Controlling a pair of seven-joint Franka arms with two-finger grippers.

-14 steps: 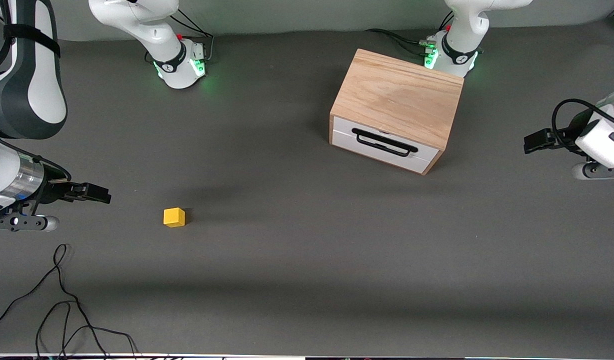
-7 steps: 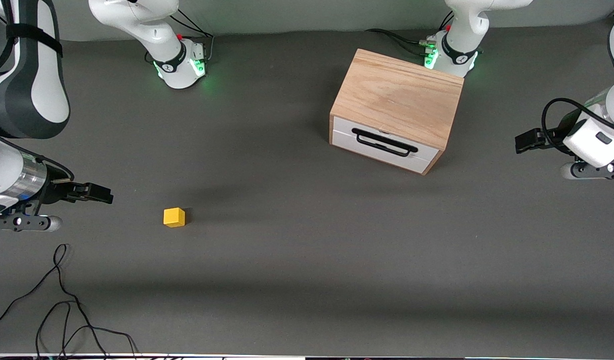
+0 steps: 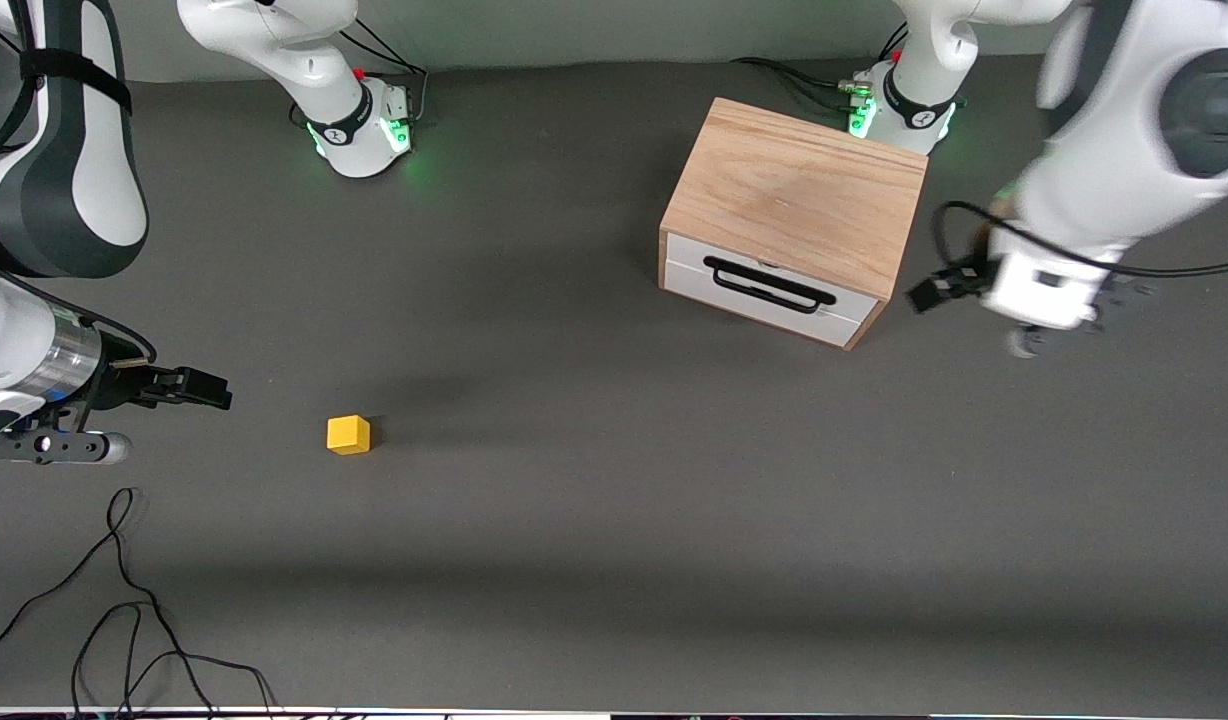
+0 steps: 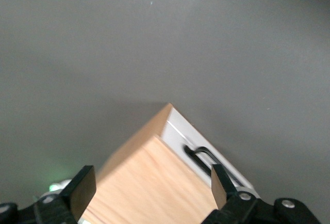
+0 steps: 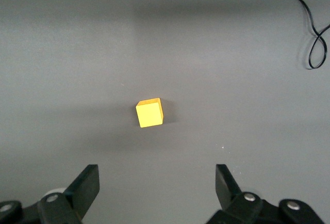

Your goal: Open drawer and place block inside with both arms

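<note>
Align the left tool (image 3: pixel 932 292) (fingers apart) squarely with the shut drawer (image 3: pixel 770 288) handle (image 3: pixel 769 285) near the worktop's left-arm corner, while the right tool (image 3: pixel 202 387), also spread, waits beside the block (image 3: pixel 348 434) toward the right-arm edge.

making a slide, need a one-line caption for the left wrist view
Open left gripper above the oak box, the shut drawer and its black handle in sight.

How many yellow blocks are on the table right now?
1. The yellow block sits on the bare table toward the right arm's end, nearer to the front camera than the wooden box. The drawer is shut, so anything inside is hidden.
</note>
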